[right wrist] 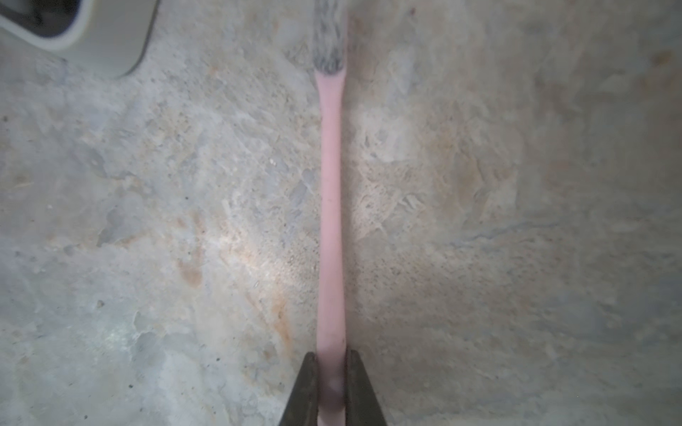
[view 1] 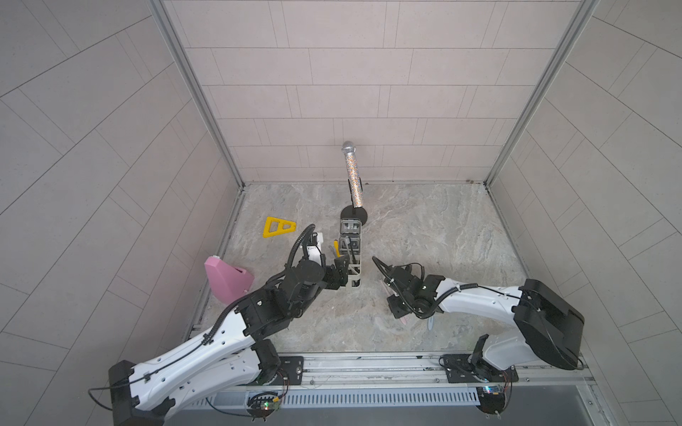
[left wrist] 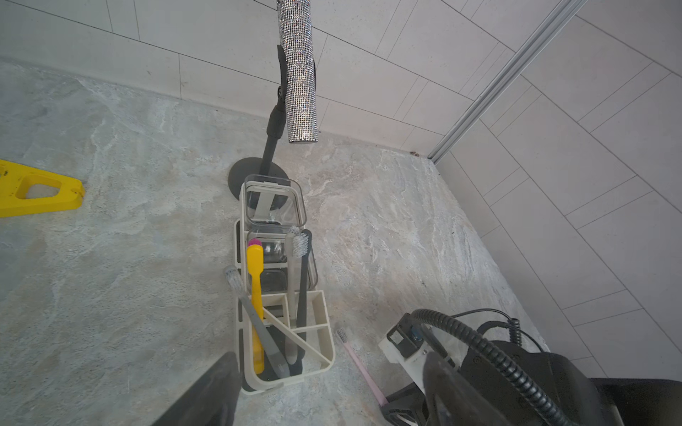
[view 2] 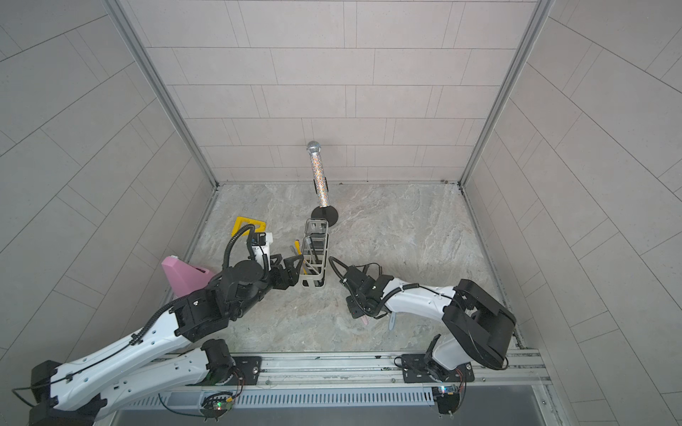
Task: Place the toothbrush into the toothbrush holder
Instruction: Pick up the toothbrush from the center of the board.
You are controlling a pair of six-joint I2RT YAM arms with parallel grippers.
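The pink toothbrush (right wrist: 331, 221) has grey bristles and lies low along the marble floor, just right of the toothbrush holder. My right gripper (right wrist: 331, 369) is shut on its handle end. In the left wrist view the toothbrush (left wrist: 360, 365) runs from the holder's near corner to that gripper. The toothbrush holder (view 1: 350, 258) is a narrow white rack (left wrist: 328, 332) with clear cups. Its near section holds a yellow, a grey and a dark brush. My left gripper (view 1: 341, 271) is open at the holder's near left side, with nothing held between its fingers (left wrist: 206, 391).
A glittery microphone (view 1: 352, 173) on a black round stand rises just behind the holder. A yellow triangular piece (view 1: 278, 227) and a pink object (view 1: 227, 278) lie at the left wall. A pale toothbrush (view 1: 431, 324) lies on the floor under the right arm.
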